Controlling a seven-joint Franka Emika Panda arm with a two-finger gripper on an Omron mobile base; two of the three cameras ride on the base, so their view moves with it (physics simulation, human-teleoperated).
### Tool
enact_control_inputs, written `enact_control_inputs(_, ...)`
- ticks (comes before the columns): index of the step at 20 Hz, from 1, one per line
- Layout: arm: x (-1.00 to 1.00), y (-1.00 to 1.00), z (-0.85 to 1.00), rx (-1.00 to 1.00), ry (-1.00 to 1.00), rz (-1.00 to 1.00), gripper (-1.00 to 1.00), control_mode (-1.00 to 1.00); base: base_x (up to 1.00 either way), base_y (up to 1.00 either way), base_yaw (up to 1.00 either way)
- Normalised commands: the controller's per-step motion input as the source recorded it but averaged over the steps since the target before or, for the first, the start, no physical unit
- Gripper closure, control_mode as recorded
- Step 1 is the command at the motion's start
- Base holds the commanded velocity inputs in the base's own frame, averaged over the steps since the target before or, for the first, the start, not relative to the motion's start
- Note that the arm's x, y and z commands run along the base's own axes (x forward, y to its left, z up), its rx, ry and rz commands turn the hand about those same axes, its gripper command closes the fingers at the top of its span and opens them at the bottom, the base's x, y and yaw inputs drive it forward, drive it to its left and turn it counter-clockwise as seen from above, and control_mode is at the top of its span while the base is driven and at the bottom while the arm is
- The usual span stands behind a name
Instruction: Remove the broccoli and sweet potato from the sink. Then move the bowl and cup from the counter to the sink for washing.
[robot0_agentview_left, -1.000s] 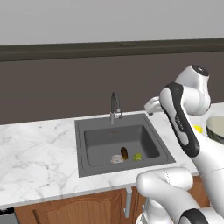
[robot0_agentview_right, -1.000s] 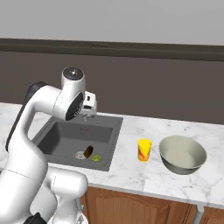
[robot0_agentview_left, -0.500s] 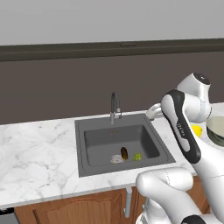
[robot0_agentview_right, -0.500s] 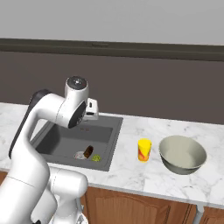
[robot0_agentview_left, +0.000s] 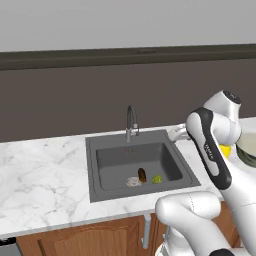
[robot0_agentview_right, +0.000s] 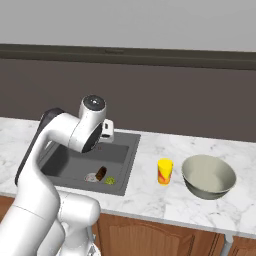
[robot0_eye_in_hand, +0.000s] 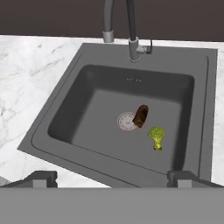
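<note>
Grey sink (robot0_agentview_left: 102, 190), left base view: held potato (robot0_agentview_left: 142, 175) touching drain, broccoli (robot0_agentview_left: 157, 178) just beside it.
Right base view: cup (robot0_agentview_right: 165, 171) and bowl (robot0_agentview_right: 208, 176) stood on marble bench (robot0_agentview_right: 165, 200), right of sink.
Hand view: pincer (robot0_eye_in_hand: 111, 178) open, empty, above sink; faucet (robot0_eye_in_hand: 131, 30) behind.

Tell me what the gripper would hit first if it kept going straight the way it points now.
Probably the floor of the dark grey square sink, near the round metal drain and the dark brown oval sweet potato overlapping its edge. Nothing shows in between, though depth is hard to judge. The open gripper looks into the basin.
</note>
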Motion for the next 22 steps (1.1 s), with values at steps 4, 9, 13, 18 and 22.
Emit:
enact_control_inputs(4, 0.0, 0.0, -0.2, 0.03, 0.01, 0.01, -1.0, -1.0, 0.0, 0.0, 0.0)
enact_control_inputs(9, 0.0, 0.0, -0.21, 0.02, 0.04, 0.0, -1.0, -1.0, 0.0, 0.0, 0.0)
enact_control_inputs(13, 0.0, 0.01, -0.23, 0.01, 0.05, 0.0, -1.0, -1.0, 0.0, 0.0, 0.0)
enact_control_inputs(18, 0.0, 0.01, -0.24, 0.04, 0.02, 0.0, -1.0, -1.0, 0.0, 0.0, 0.0)
enact_control_inputs(22, 0.0, 0.04, -0.24, 0.03, 0.01, 0.0, -1.0, -1.0, 0.0, 0.0, 0.0)
